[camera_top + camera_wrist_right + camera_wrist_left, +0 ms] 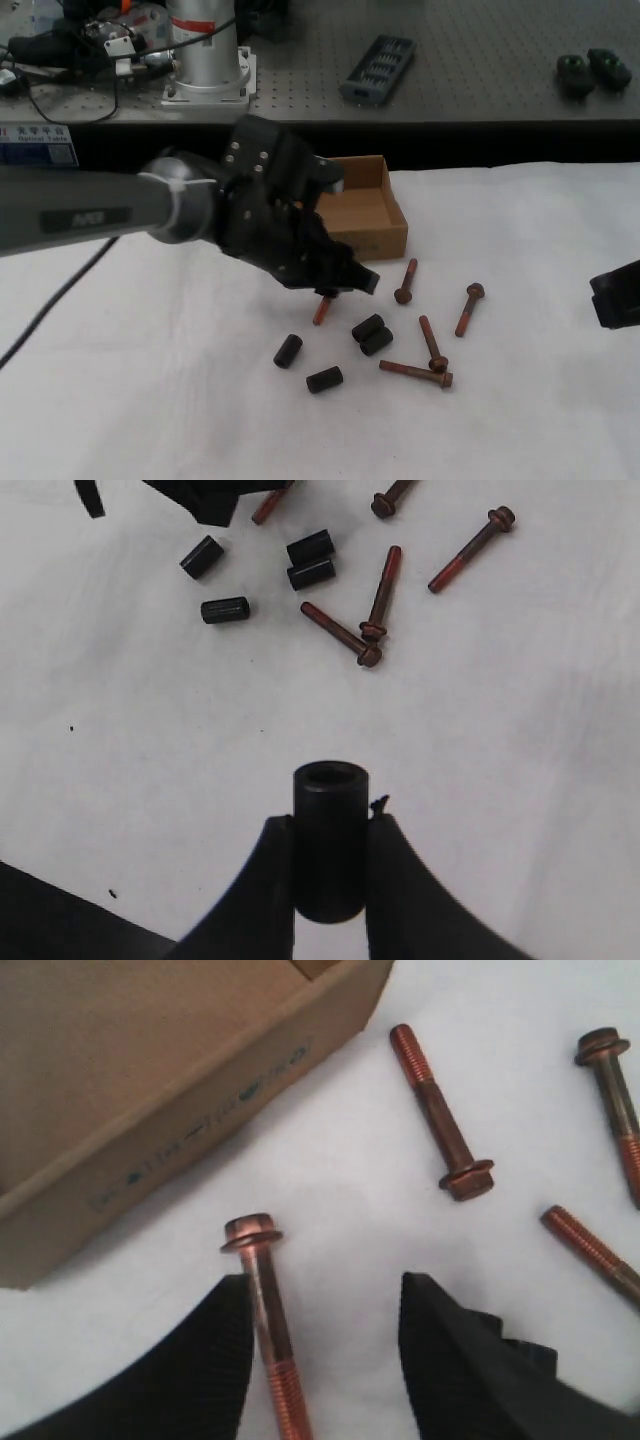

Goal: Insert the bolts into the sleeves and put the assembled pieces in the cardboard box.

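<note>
Centre frame in the high view, above a cloth-covered desk (520,420), the left claw (335,283) is still well up with its fingers apart above one bolt (321,310) lying on the cloth. Both fingers are still well above the shank, a stance that looks meant to close across the shank and leave the threaded end free for insertion. The right claw (330,823), well apart from the pile, is clamped on a sleeve (330,790) whose open bore pokes out past the fingertips, apparently so the bolt can be brought to it. Four loose bolts (469,308) and four loose sleeves (324,379) lie scattered right of centre and lower centre, near one another and within reach of either arm. The cardboard box (395,235) sits open-topped just above the left claw in the frame, probably placed near to keep the drop short. Judged from the parts lying unpaired, the task looks barely begun.
</note>
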Action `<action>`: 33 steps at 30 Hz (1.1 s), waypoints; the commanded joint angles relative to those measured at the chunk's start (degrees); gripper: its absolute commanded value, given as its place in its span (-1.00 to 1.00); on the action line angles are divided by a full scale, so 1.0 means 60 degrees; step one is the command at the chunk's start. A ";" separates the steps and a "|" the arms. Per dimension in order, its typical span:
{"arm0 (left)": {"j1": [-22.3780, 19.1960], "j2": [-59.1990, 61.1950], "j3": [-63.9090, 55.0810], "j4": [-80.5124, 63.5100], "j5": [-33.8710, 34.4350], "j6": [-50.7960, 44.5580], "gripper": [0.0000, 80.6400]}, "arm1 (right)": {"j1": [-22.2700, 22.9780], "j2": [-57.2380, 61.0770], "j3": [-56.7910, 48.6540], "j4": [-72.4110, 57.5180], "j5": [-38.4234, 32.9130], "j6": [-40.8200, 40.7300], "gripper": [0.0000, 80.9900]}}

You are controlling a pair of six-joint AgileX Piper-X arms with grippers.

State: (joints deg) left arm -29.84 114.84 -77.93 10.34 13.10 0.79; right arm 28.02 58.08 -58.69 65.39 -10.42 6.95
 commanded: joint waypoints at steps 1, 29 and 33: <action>-0.0206 0.0493 -0.0594 0.0470 -0.0394 0.0819 -0.16 | -0.0003 -0.0072 -0.0058 0.0039 -0.0101 -0.0103 -0.93; -0.0204 0.1485 -0.0708 -0.0014 -0.1257 0.1241 -0.16 | -0.0003 -0.0072 -0.0058 0.0039 -0.0101 -0.0103 -0.93; -0.0204 0.1514 -0.0708 -0.0014 -0.1755 0.1241 -0.16 | -0.0003 -0.0072 -0.0058 0.0039 -0.0101 -0.0103 -0.93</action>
State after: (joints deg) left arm -30.95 122.35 -81.86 10.13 6.57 7.56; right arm 28.02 58.08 -58.69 65.39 -10.42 6.95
